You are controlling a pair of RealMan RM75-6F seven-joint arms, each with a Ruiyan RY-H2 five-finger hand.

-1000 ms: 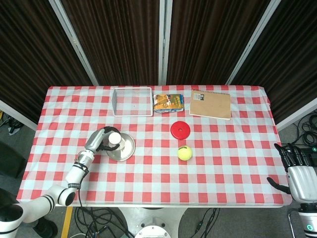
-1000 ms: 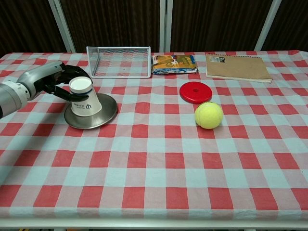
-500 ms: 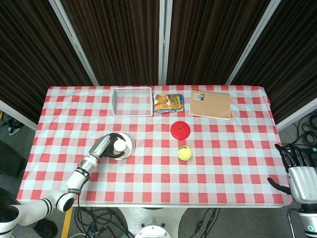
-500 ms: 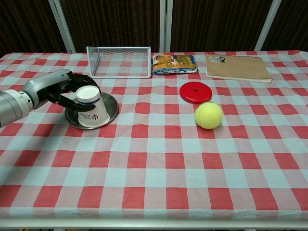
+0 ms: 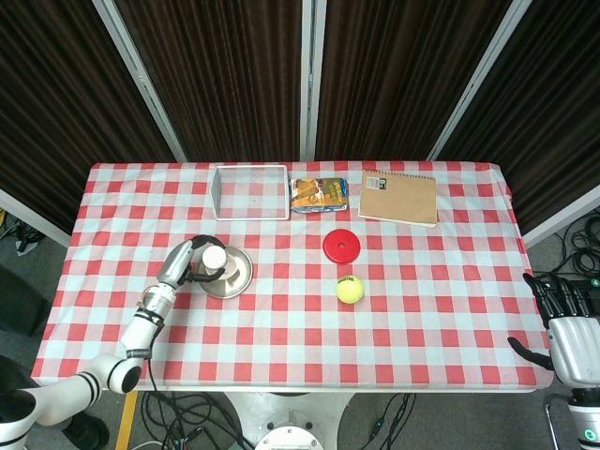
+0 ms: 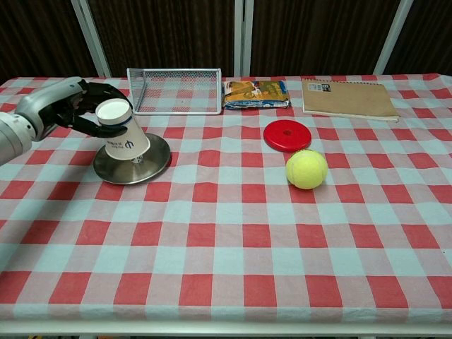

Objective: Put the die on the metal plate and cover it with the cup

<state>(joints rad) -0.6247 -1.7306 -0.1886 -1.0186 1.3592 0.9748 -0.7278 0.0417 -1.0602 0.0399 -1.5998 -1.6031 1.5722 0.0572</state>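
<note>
Dark curtain panels behind; bench [image 6: 233, 240] under red-white checked cloth. I see my left hand [image 6: 79, 106] gripping inverted white paper cup [image 6: 121, 133], tilted, just above round metal plate [image 6: 148, 162]. Die partly visible to me under cup rim. Yellow tennis ball [image 6: 306, 169] well right of plate, red disc [image 6: 287, 135] just behind ball. Right hand [image 5: 568, 323] off bench edge, fingers apart, holding nothing.

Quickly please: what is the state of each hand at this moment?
Left hand: grips the upside-down paper cup just above the metal plate.
Right hand: holds nothing, fingers apart, off the table's right edge.
</note>
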